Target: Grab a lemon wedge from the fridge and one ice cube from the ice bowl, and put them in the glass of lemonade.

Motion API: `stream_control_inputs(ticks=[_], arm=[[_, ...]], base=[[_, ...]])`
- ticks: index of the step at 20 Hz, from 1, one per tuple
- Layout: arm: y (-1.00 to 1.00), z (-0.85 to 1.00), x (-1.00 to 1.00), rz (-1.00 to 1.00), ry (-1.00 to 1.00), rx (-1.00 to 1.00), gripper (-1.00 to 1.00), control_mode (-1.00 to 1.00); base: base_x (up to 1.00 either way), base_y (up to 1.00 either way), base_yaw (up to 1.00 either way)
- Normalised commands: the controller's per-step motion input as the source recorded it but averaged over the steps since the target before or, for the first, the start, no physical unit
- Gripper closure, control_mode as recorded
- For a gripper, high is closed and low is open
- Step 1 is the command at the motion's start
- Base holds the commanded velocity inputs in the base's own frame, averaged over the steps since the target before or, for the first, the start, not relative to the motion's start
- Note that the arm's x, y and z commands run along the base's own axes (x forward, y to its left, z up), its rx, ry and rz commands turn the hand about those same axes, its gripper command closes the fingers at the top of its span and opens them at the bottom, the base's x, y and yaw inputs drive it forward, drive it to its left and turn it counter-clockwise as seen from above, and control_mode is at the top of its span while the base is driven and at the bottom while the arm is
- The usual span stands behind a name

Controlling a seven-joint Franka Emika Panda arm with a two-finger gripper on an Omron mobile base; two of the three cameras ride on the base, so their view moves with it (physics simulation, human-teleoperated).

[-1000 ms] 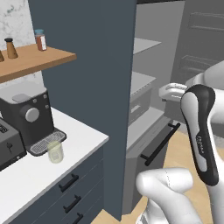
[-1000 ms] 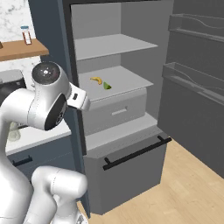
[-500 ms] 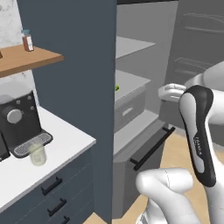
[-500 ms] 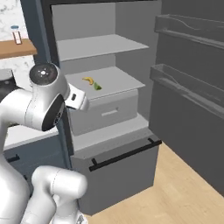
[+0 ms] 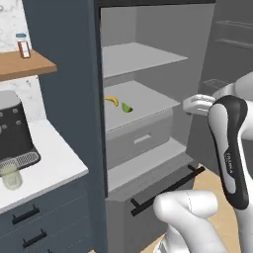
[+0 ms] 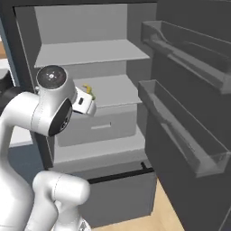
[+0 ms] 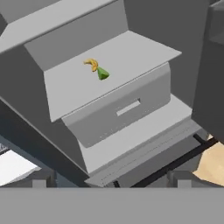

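From the left base view I see the whole picture has slid since a second ago: the base has driven rightward, so the coffee machine (image 5: 15, 143) and the glass of lemonade (image 5: 11, 177) now sit at the far left edge, well behind and left of my claw. The fridge (image 5: 143, 123) stands open and now fills the middle, where before I saw mostly its dark side wall. On its middle shelf the lemon wedge (image 5: 127, 107) lies just beside the yellow curved piece (image 5: 112, 101), ahead of the claw and to its left. The shelf with the jar (image 5: 22, 45) is high up on the far left.

From the right base view the fridge interior has also drawn nearer and shifted left compared with the earlier frame, and the open door's shelves (image 6: 180, 117) now take up the right half. My arm's hand (image 6: 84, 102) sits in front of the middle shelf, covering most of the fruit; the yellow piece peeks out just above it.

In the hand view the claw (image 7: 109, 177) has its jaws spread wide with nothing between them. The wedge lies ahead of the claw, well apart, touching the yellow piece's end, above the drawer (image 7: 122, 111).
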Motion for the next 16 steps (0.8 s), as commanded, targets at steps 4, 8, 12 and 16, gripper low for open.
stream_control_inputs(ticks=[4, 8, 12, 16], arm=[[0.00, 0.00, 0.00, 0.00, 0.00, 0.00, -1.00, 1.00], [0.00, 0.00, 0.00, 0.00, 0.00, 0.00, -1.00, 1.00], [0.00, 0.00, 0.00, 0.00, 0.00, 0.00, -1.00, 1.00], [0.00, 0.00, 0.00, 0.00, 0.00, 0.00, -1.00, 1.00]], base=[[0.06, -0.37, 0.48], [-0.03, -0.09, 0.38], [0.20, -0.34, 0.32], [0.34, -0.56, 0.26]])
